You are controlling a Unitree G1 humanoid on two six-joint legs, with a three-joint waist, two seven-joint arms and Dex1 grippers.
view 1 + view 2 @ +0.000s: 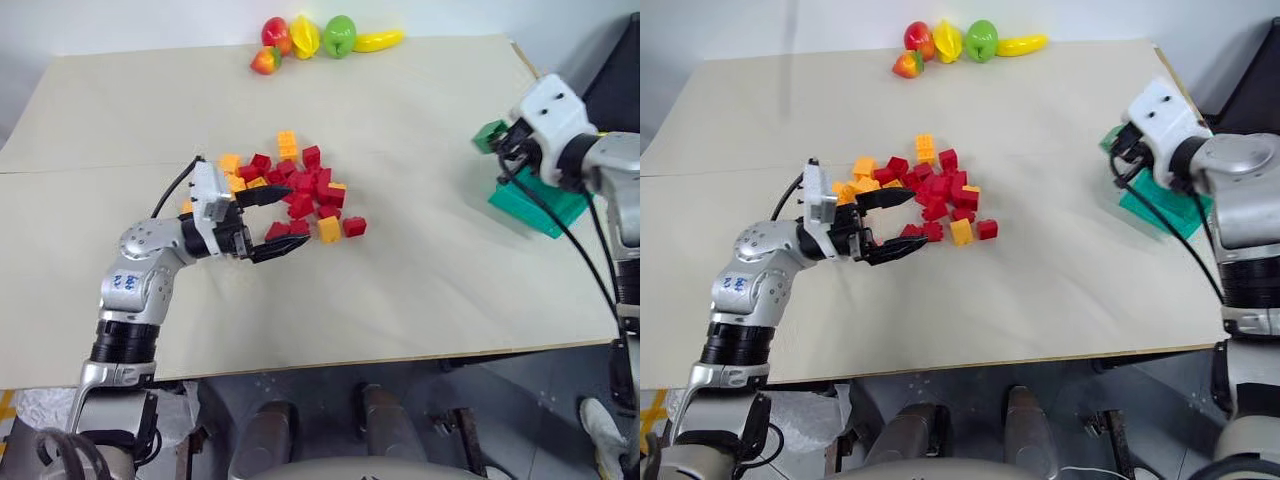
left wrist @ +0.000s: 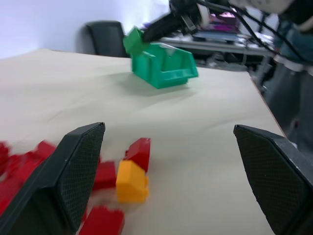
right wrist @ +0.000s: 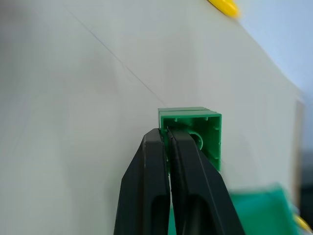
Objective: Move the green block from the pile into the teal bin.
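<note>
The green block is pinched by one wall in my right gripper, which is shut on it. It hangs in the air at the right of the table, just above the left edge of the teal bin. The left wrist view also shows the green block at the rim of the teal bin. The pile of red, yellow and orange bricks lies mid-table. My left gripper stands open at the pile's near left side, lying level, with a few red bricks between its fingers.
Toy fruit lies in a row at the table's far edge. The beige tabletop stretches bare between pile and bin. The bin sits close to the table's right edge, with a dark chair beyond it.
</note>
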